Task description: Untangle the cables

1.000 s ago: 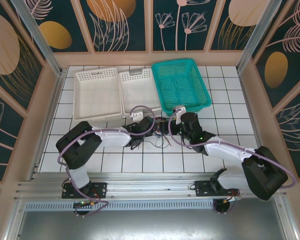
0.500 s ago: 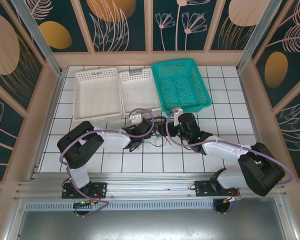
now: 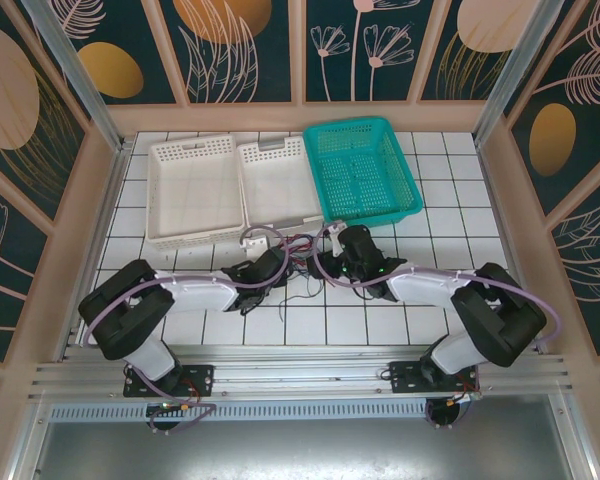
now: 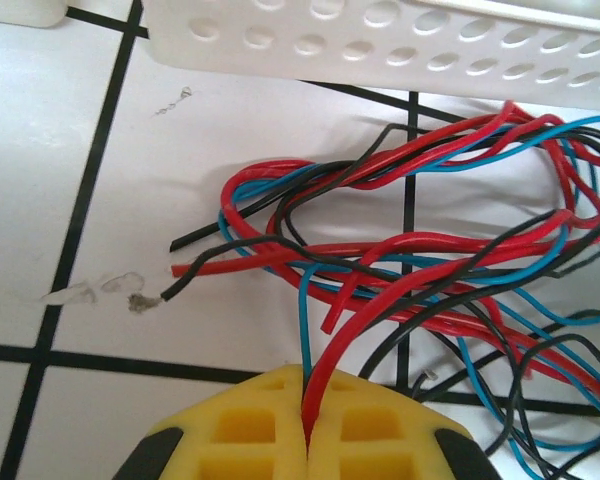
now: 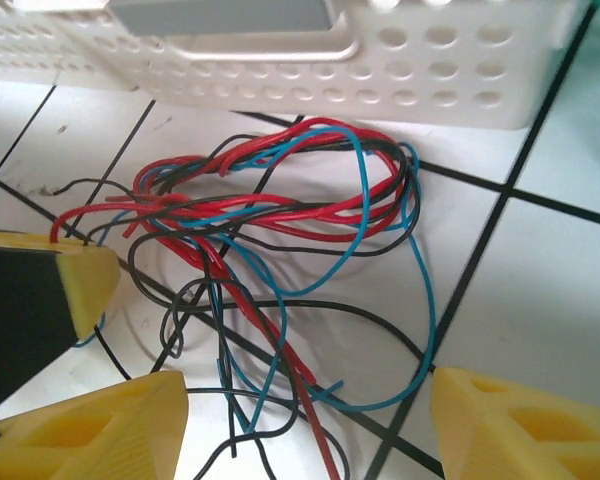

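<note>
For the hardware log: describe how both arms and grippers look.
The left arm and right arm have white and black links, each trailed by a lilac cable. The left gripper and right gripper have yellow, pocketed fingers.

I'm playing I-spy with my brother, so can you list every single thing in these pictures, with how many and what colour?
tangled thin cables: one bundle of several; red, black and blue; on the table just in front of the white baskets.
white perforated plastic baskets: two; white; side by side at the far side of the table.
teal perforated plastic basket: one; teal; far side, right beside the white ones.
white tiled table: one; white with black lines; under everything.
left gripper: one; yellow fingers; shut on a red cable of the tangle.
right gripper: one; yellow fingers; open, one finger on each side of the tangle.
</note>
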`<state>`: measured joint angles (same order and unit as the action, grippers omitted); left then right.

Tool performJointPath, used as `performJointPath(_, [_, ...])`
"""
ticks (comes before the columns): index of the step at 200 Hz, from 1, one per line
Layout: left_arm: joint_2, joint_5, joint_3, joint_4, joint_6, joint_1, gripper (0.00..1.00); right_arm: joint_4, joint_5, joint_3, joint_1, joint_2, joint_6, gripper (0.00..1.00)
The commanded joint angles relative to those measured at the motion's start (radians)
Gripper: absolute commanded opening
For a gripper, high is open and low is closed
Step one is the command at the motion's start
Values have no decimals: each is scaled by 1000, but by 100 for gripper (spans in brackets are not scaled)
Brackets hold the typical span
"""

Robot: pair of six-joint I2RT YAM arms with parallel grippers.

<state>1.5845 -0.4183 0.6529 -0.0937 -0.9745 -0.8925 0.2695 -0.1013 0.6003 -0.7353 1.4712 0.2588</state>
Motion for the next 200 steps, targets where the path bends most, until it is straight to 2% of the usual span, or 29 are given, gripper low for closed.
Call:
performJointPath(1, [-64, 33, -38, -7, 2, -6, 0, 1, -46, 39, -18, 35, -14, 63])
performJointPath(66, [-247, 165, -150, -138, 88, -9, 0, 7, -54, 84, -60, 115, 1, 54])
performJointPath(103, [-356, 200, -181, -142, 142, -9, 0, 13, -41, 82, -63, 118, 8, 51])
performJointPath(164, [-438, 289, -235, -214, 158, -10, 0, 65, -60, 76, -76, 130, 32, 49])
performJointPath(200, [-484, 263, -242, -198, 161, -10, 0, 52, -34, 89, -82, 150, 37, 32])
